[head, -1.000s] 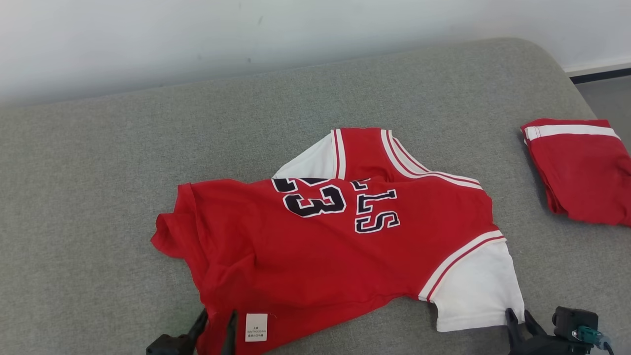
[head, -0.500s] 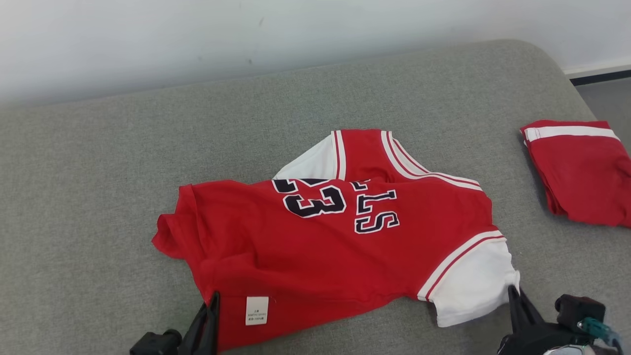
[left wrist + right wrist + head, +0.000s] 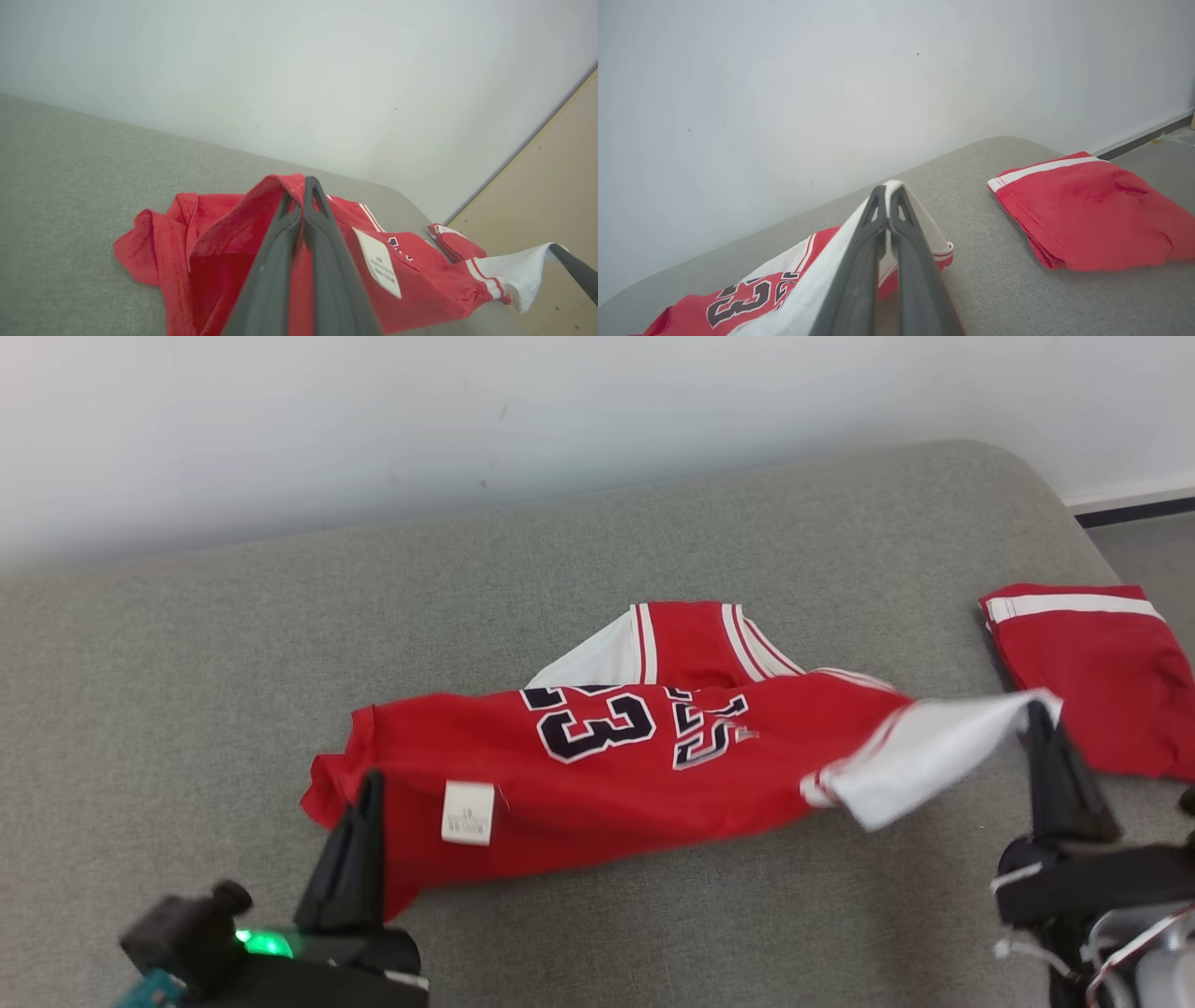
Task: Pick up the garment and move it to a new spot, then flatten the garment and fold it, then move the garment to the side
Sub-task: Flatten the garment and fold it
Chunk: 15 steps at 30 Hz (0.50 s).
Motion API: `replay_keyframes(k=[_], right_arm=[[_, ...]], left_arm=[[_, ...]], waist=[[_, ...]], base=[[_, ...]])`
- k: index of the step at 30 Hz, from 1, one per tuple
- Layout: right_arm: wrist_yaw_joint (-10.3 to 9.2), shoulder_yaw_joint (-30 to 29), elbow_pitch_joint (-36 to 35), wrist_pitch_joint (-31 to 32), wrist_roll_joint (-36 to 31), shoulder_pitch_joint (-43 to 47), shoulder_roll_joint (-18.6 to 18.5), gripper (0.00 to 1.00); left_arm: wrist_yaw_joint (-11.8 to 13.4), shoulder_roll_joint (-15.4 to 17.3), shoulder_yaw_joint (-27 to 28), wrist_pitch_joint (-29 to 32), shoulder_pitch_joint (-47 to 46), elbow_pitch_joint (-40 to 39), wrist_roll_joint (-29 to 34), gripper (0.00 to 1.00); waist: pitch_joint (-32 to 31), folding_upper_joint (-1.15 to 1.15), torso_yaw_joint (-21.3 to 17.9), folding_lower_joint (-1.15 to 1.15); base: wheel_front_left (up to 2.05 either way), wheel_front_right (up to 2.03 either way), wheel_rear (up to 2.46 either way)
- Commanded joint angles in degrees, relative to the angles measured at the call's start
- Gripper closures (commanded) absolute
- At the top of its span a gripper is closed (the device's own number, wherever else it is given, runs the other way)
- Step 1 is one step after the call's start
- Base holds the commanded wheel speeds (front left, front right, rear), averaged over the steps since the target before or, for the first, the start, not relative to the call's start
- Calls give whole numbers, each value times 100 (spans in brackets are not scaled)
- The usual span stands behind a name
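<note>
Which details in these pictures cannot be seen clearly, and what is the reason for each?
Head view: care label text, too small and blurred.
Head view: jersey lettering beside the 23, creased and motion-blurred.
Head view: folded red garment, cut off by right edge.
Left wrist view: pinched jersey edge, hidden behind fingers of left gripper.

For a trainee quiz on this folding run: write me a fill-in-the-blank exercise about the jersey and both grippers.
On the jersey, the right gripper is shut on the ___ sleeve.
The left gripper is shut on the red edge, beside the white ___.
The number printed on the jersey is ___.
In the head view, the folded red garment lies to the jersey's ___.
Missing: white; label; 23; right.
</note>
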Motion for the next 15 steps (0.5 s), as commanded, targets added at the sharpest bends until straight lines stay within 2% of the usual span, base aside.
replay_keyframes(k=[1, 8, 11, 15], right_arm=[[1, -6, -289, 79, 153, -158, -104, 100], [1, 156, -1043, 509, 342, -1155, -541, 100], [1, 216, -1110, 617, 392, -1547, -634, 100], [1, 478, -1048, 756, 282, -2364, -970, 100]], left_arm=[[-51, 32, 81, 128, -195, -150, -250, 100], [-117, 401, 425, 721, -1121, -658, -1019, 100], [-133, 551, 506, 879, -1474, -701, -1154, 100], [-141, 767, 651, 1139, -2227, -582, -1364, 100]], waist=[[-65, -1, 2, 0], [-107, -1, -42, 0], [-89, -1, -54, 0], [-15, -1, -66, 0]], base=[[0, 0, 0], [0, 0, 0], [0, 0, 0], [0, 0, 0]])
